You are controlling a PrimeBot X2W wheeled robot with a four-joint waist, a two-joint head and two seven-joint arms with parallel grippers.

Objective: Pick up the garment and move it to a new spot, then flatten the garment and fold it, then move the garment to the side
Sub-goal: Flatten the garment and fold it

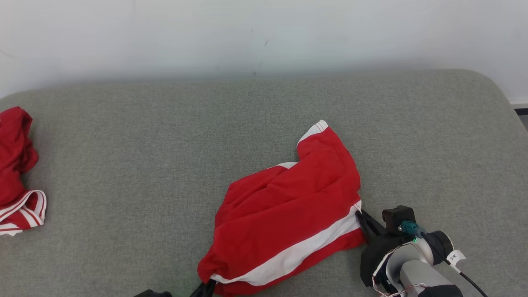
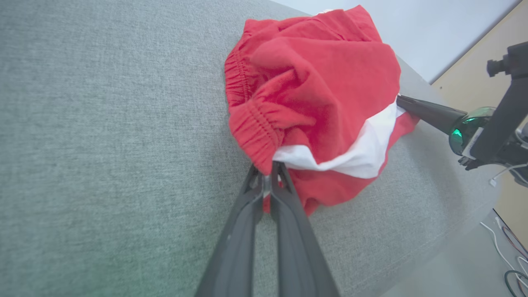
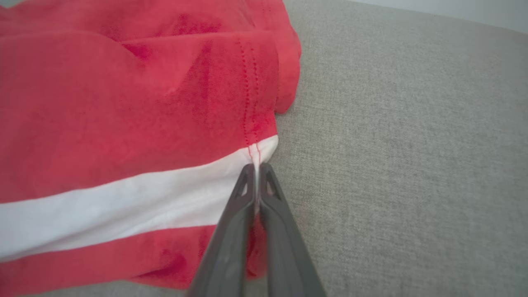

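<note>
Two garments on the grey fabric cushion (image 1: 144, 144) — crumpled red cotton shorts with a white stripe (image 1: 288, 206) front-centre, left gripper (image 2: 268, 169) and right gripper (image 3: 256, 167) jaws both clenched on opposite ends, and one red-and-white bundle (image 1: 16, 173) far left.

grey fabric-covered surface (image 1: 123, 165), woven texture, rounded far corners. red garment (image 1: 288, 214) with a white band lies crumpled on it, right of centre, near the front edge. second red piece (image 1: 14, 165) with white stripes sits bunched at the left edge, well apart.
</note>
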